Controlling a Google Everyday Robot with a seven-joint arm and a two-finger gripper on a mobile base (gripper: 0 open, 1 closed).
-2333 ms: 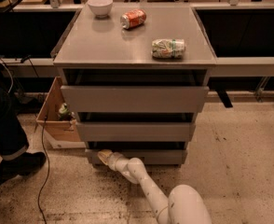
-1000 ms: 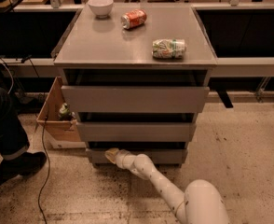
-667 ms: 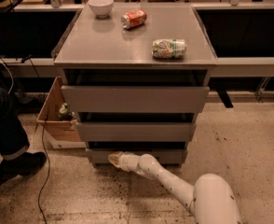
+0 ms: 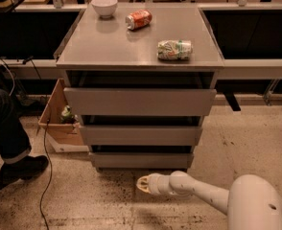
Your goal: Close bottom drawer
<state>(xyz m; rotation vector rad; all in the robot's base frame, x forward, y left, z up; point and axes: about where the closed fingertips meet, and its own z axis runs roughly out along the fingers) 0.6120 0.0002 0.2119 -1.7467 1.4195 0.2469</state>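
Note:
The grey cabinet has three stepped drawer fronts. The bottom drawer is the lowest and narrowest, with a flat handleless front and a dark gap above it. Its front sits set back under the middle drawer front. My gripper is low above the floor, just in front of the bottom drawer's middle and apart from it, at the end of my white arm, which comes in from the lower right.
A white bowl, a red can and a crushed green can lie on the cabinet top. A cardboard box stands left of the cabinet. A person's leg and shoe and a cable are on the floor at the left.
My gripper has drawn back from the left part of the bottom drawer front, moving right and toward the camera. It is now clear of the drawer.

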